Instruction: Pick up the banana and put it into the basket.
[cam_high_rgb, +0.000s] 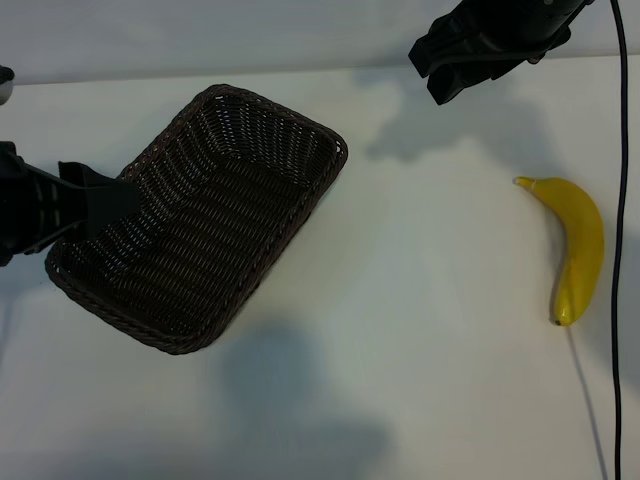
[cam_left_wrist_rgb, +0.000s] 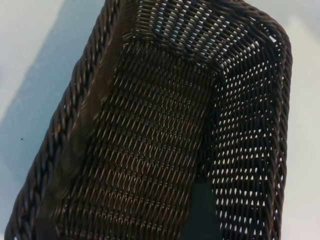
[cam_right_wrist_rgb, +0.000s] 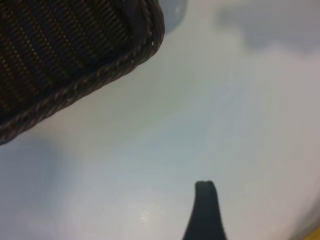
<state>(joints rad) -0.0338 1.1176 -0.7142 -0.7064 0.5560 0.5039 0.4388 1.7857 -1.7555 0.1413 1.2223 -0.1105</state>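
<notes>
Banana (cam_high_rgb: 577, 243) lay on the white table (cam_high_rgb: 420, 300) at the right side, untouched, well apart from the basket (cam_high_rgb: 200, 215) on the left. Right gripper (cam_high_rgb: 470, 60) hung above the far edge, left of and beyond the banana, jaws wide, empty. Left gripper (cam_high_rgb: 85, 200) sat at the basket's left rim, jaws wide.

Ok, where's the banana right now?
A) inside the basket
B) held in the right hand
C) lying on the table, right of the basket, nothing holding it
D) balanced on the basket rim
C: the banana lies alone on the table, well right of the basket, with the right hand above it and apart.
</notes>
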